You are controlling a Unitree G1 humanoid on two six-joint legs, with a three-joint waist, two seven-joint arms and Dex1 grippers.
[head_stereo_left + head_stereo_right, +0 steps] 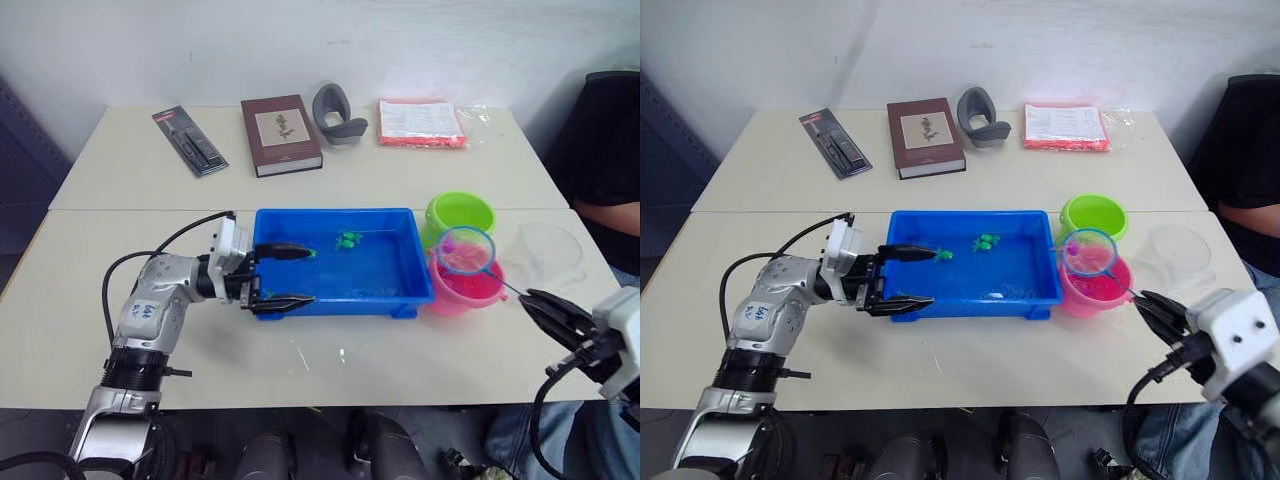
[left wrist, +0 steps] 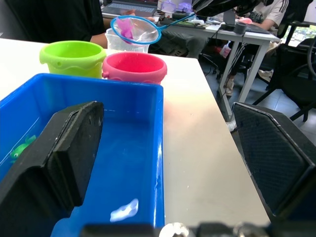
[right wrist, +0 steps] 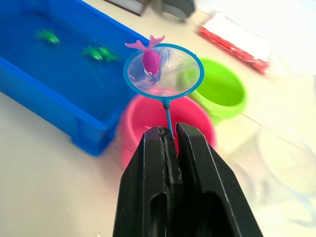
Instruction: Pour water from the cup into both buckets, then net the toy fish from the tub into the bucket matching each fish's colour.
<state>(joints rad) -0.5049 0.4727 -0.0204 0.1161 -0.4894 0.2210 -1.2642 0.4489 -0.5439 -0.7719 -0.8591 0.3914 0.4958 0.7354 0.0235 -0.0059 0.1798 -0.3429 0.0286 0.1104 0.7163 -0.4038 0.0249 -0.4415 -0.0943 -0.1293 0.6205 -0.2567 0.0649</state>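
- Right claw [image 3: 170,136]: closed on the thin handle of the net [image 3: 163,69], holding the hoop just above the pink bucket [image 1: 465,285], apparently so the catch could be tipped into the matching colour.
- Pink fish [image 3: 150,58]: lay in the net's mesh, tail poking over the rim; not yet in the bucket.
- Left claw [image 1: 283,276]: open, fingers spread wide, astride the near-left corner of the tub [image 1: 395,290], one finger over the water and one outside the front wall; gripping nothing, probably placed to steady the tub.
- Green fish [image 1: 348,239]: a small cluster in the water towards the tub's far side, with another [image 1: 943,254] just beside the left claw's upper finger; judged left to net.
- Green bucket [image 1: 460,213]: stood just behind the pink one, touching or nearly so, beside the tub's right end.
- Cup [image 1: 548,250]: clear, on the table [image 1: 380,350] right of the buckets, near the net handle's path.
- Far table: book [image 1: 281,134], packaged tool [image 1: 190,140], grey holder [image 1: 337,113], red-edged papers [image 1: 421,123]; well apart, no obstruction.
- A seated person [image 1: 600,150] at the right edge.
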